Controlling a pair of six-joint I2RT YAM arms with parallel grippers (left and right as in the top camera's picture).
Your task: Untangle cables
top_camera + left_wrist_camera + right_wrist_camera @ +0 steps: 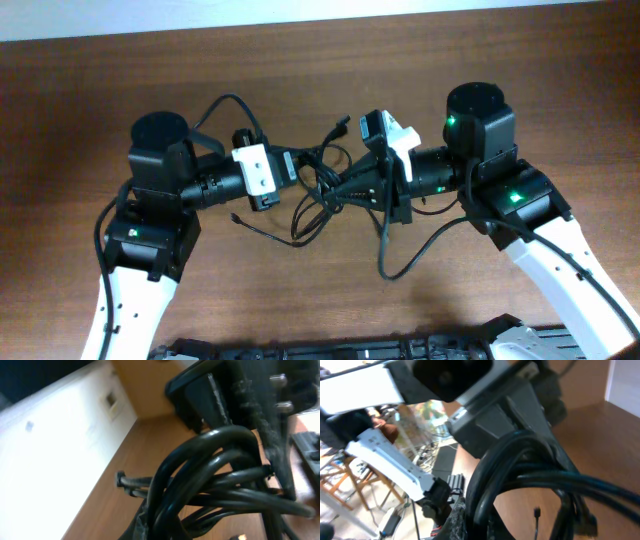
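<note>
The left gripper (pixel 288 168) is closed on the cables (pixel 318 190). Its wrist view shows strands (pixel 210 475) rising in a tight arch from the bottom centre, where its fingers sit. The right gripper (pixel 372 185) looks to be pinching the same bunch from the other side, and dark loops (pixel 520 480) fill its wrist view in the same way. In both views the fingers are mostly hidden by cord, so I judge the two holds from how the strands run.

The bunch sits between the two grippers near the middle of the table (pixel 560 70), with loose loops sagging toward the robot. One plug end (pixel 343 125) pokes out on the far side.

These cords are probably light, limp and fairly smooth. They should bend without harm, slide through a loose pinch, and drag their neighbours along when pulled. I judge a single strand near a free plug the better place to hold, not the thick of the knot.

There is bare wood to either side and beyond the bunch. The table's far edge runs along the top of the overhead view, well clear of the work. The arms' own bases crowd the near side.
</note>
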